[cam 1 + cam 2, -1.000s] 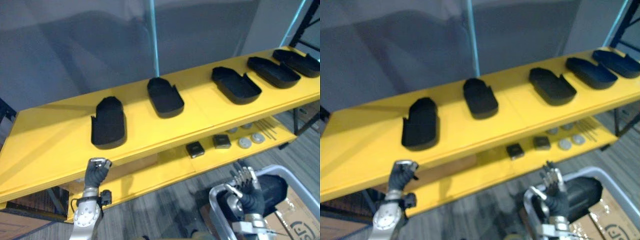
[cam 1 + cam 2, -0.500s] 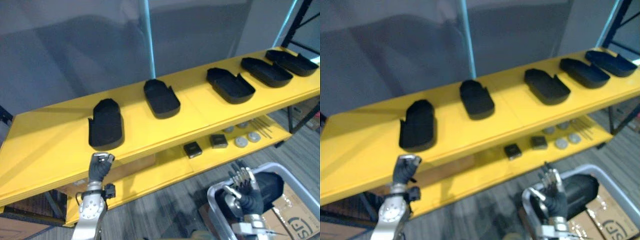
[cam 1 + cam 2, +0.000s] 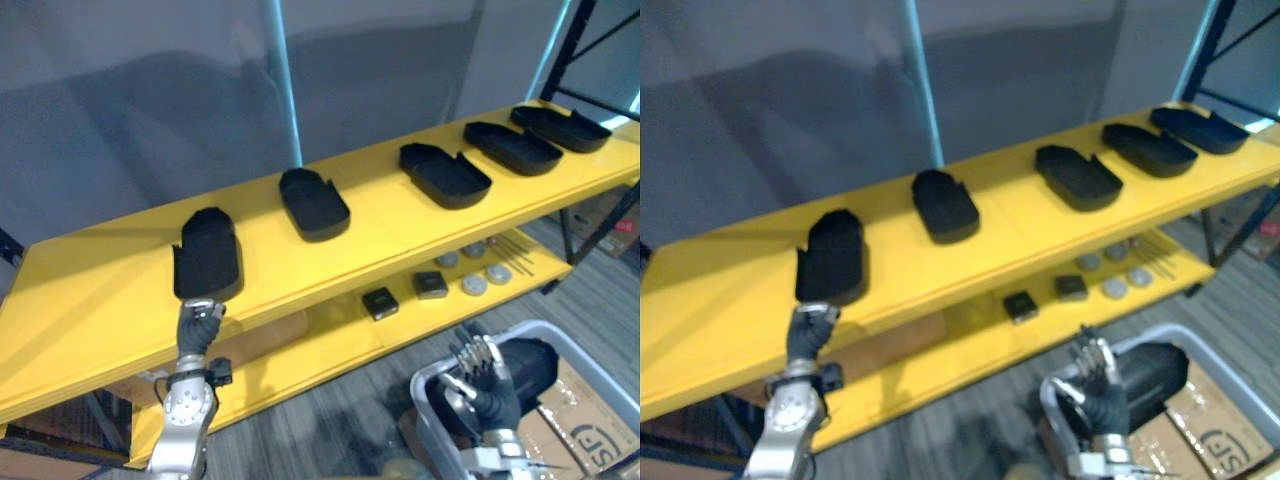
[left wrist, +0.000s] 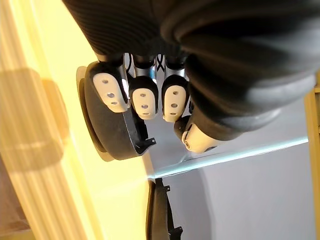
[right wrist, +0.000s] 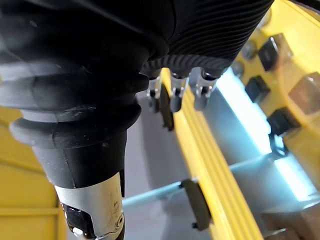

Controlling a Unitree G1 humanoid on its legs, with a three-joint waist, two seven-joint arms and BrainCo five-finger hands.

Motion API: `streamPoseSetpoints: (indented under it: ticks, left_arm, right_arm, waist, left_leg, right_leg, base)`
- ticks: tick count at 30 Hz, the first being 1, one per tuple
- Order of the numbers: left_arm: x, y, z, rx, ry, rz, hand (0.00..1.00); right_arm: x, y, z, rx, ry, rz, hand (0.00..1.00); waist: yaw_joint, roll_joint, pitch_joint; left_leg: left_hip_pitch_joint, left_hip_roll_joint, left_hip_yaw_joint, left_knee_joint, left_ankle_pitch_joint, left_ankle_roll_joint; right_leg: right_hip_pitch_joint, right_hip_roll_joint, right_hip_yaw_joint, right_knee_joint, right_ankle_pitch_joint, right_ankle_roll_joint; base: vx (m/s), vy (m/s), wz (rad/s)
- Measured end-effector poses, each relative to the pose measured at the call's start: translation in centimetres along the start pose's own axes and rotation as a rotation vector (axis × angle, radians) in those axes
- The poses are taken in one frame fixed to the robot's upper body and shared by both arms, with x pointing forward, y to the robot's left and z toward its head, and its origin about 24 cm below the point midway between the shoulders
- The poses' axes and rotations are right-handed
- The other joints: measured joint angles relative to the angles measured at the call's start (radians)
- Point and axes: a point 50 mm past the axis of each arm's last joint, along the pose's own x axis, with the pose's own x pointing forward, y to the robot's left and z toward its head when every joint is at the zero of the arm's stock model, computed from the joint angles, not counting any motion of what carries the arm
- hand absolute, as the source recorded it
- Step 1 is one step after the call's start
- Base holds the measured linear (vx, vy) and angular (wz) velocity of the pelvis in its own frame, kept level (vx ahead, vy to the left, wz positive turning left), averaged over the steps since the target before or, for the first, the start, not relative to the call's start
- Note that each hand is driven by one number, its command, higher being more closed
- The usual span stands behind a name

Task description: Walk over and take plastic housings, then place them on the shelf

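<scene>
Yellow shelf [image 3: 385, 232] with five black housings [image 3: 314, 203]

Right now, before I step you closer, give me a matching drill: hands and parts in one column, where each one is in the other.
Things:
1. left hand
2. right hand
3. small black boxes
4. black housings

Places:
A. on the lower shelf
B. in a row on the top shelf
C. over the grey bin
D. at the top shelf's front edge, by the leftmost housing

Pairs: 1-D, 2-C, 3-A, 4-B.
</scene>
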Motion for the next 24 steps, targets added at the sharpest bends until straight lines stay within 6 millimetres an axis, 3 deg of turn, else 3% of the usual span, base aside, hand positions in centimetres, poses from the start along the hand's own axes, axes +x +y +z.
streamPoseSetpoints:
  ticks: [10,24]
  left_arm:
    - [0.0,0.1,-1.2,0.021,0.068,0.018,1.0]
    - [1.2,-0.1,-0.2,0.014,0.048,0.079,1.0]
  right_arm:
    - [-0.5,-0.1,0.2,-0.016,0.021,0.034,0.0]
    - [-0.2,0.7,1.3,-0.021,0.001,0.089,0.0]
  waist:
    - [0.0,0.008,-0.016]
    - [0.0,0.011,-0.019]
  left_leg:
    - [0.014,-0.002,0.022,0.003,-0.008,0.01]
    - [-0.034,0.006,0.02,0.099,-0.044,0.01]
  right_leg:
    - [-0.006,-0.01,0.012,0.046,-0.026,0.0]
    - [-0.037,-0.012,0.018,0.104,-0.044,0.001]
  base:
    - [-0.02,0.0,-0.04]
    - [0.0,0.0,0.0]
